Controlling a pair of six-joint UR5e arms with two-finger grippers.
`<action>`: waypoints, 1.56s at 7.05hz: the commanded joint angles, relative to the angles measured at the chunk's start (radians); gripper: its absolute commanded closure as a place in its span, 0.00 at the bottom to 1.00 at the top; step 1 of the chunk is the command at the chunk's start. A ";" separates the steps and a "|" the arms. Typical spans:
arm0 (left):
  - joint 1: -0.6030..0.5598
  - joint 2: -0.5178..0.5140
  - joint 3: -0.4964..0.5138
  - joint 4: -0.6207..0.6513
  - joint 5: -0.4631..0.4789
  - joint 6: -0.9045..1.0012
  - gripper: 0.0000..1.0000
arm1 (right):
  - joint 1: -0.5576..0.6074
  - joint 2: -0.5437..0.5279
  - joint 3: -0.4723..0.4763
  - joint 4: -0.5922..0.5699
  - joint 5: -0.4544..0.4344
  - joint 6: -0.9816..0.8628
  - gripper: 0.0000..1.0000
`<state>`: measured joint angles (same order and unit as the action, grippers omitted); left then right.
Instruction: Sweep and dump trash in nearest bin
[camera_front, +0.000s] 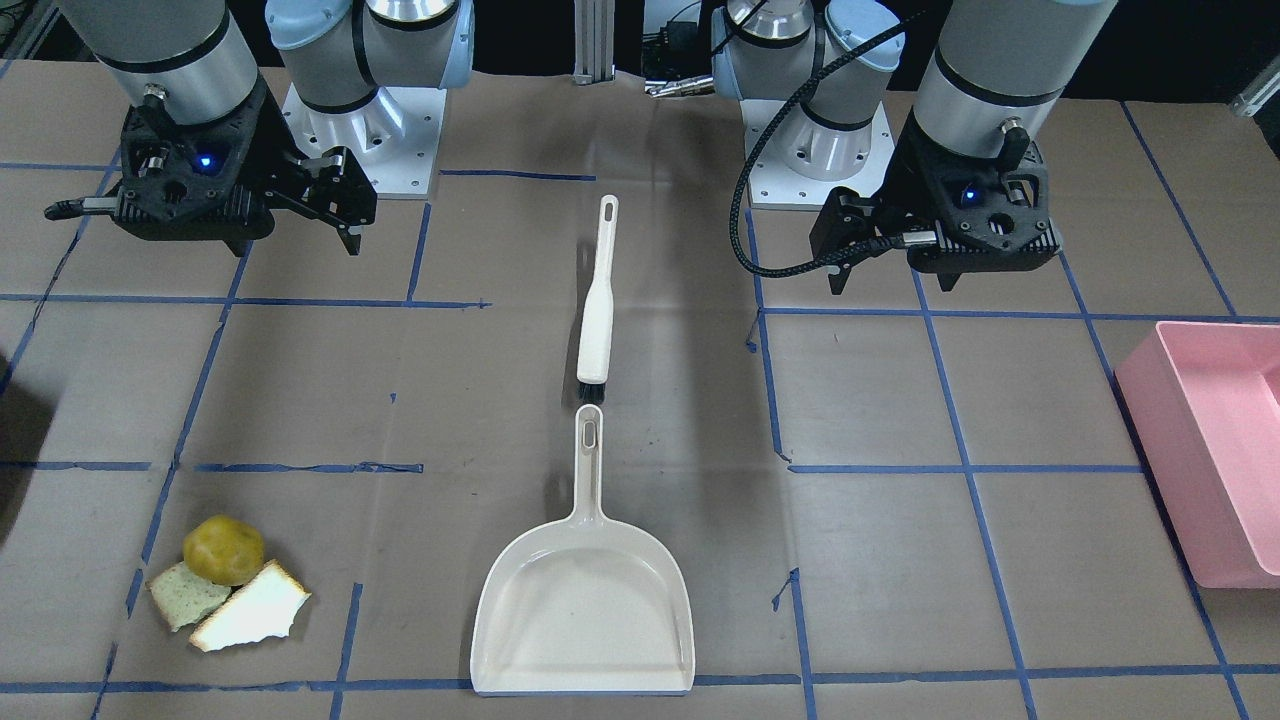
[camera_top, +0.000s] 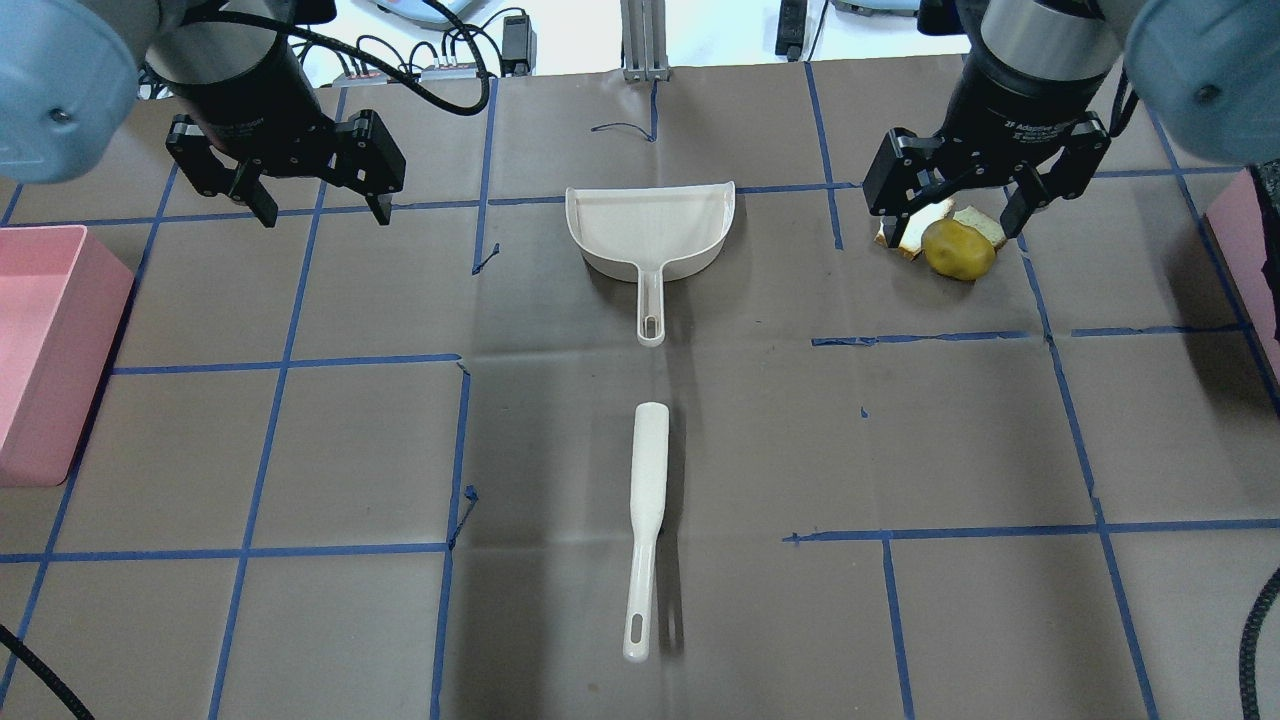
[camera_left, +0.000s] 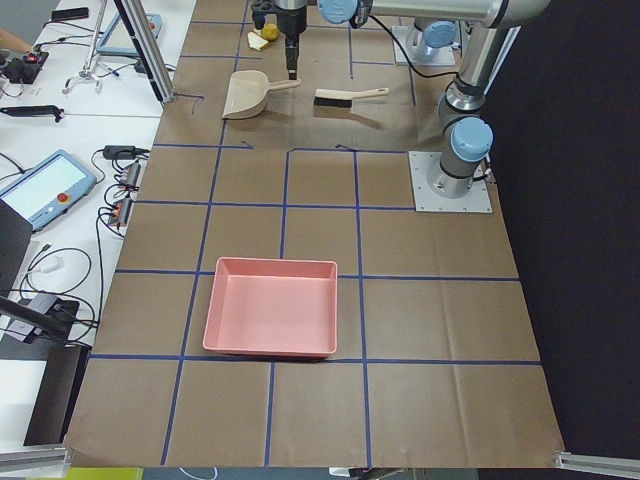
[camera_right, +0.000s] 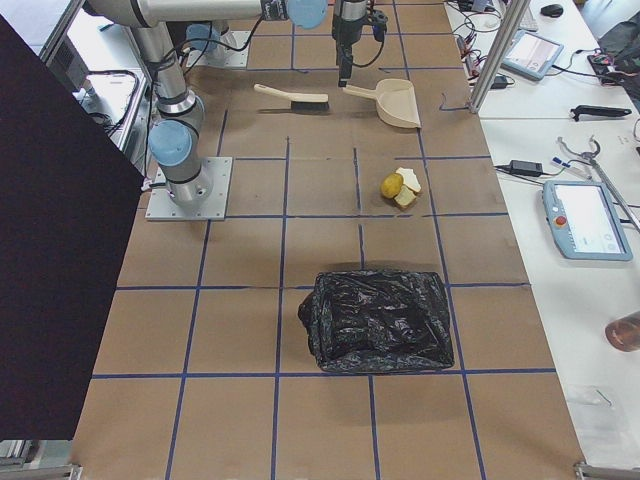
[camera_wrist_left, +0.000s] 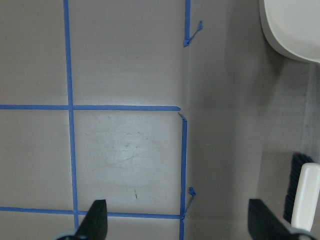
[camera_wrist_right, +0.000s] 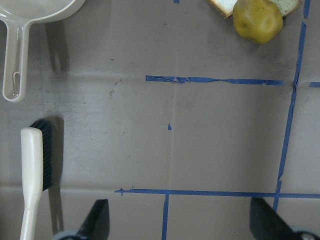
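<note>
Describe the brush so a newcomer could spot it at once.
Look to the middle of the table. A cream dustpan lies there, and the brush lies end to end with its handle, not touching. Unlike the broad pan, it is a slim stick with black bristles.

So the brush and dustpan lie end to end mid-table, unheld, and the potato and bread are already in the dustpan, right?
Not the last part. The potato, the white slice and the greenish slice lie on the table, apart from the dustpan, which is empty; the exterior front-facing view shows it. The brush and dustpan do lie end to end, unheld.
</note>
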<state>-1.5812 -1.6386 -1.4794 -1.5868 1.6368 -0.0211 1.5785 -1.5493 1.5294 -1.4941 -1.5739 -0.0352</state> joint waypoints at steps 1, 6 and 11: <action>-0.006 -0.003 0.001 0.010 -0.005 0.000 0.00 | 0.000 0.000 0.000 0.000 0.000 -0.002 0.00; -0.026 0.005 0.001 0.010 0.000 0.000 0.00 | 0.000 0.002 0.003 0.000 -0.002 0.000 0.00; -0.029 -0.017 -0.021 0.010 -0.006 -0.014 0.00 | 0.000 0.002 0.003 -0.002 -0.003 0.001 0.00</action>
<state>-1.6097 -1.6521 -1.4963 -1.5777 1.6374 -0.0302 1.5784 -1.5477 1.5324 -1.4956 -1.5758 -0.0338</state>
